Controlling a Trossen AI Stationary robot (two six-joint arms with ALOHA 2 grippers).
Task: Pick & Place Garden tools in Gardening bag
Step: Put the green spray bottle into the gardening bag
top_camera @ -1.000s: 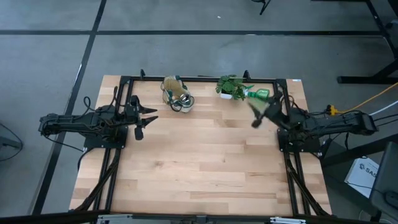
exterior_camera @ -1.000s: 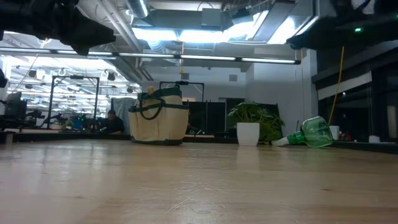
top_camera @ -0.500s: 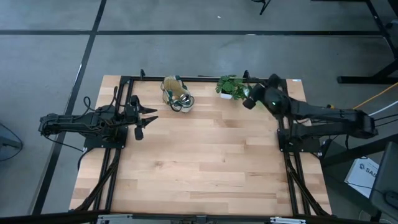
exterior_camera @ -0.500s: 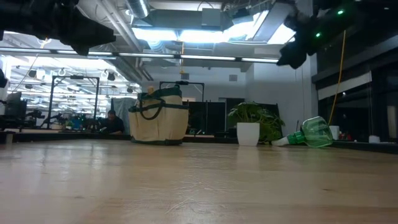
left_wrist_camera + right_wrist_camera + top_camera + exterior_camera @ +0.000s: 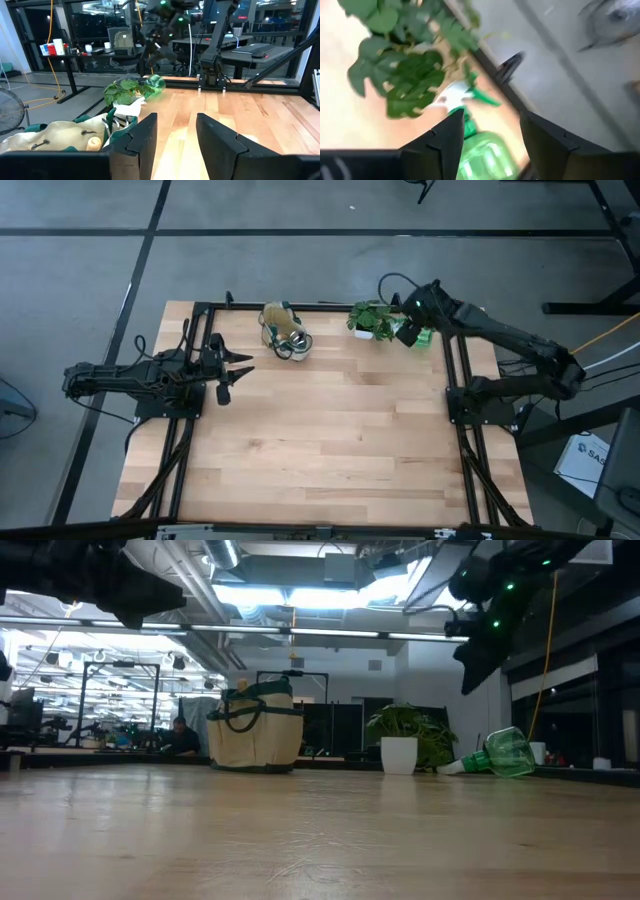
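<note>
The tan gardening bag [image 5: 283, 330] with dark green trim stands near the table's far edge. A wooden tool handle [image 5: 94, 144] sticks up inside it. The bright green plastic spray bottle [image 5: 422, 335] lies on its side at the far right, beside the potted plant, and also shows in the low view [image 5: 505, 753]. My right gripper [image 5: 490, 135] is open and hovers above the bottle [image 5: 480, 155], touching nothing; it also shows in the high view [image 5: 408, 330]. My left gripper [image 5: 238, 370] is open and empty at the table's left, pointing across the table.
A leafy plant in a white pot [image 5: 372, 318] stands right next to the green bottle, between it and the bag. Black frame rails [image 5: 320, 307] run along the table's far, left and right sides. Bare wood [image 5: 320, 430] fills the middle and near part of the table.
My right gripper has swung from the table's right side toward the far edge and has come down over the green bottle beside the plant. Bottle, bag and plant have stayed where they were.
</note>
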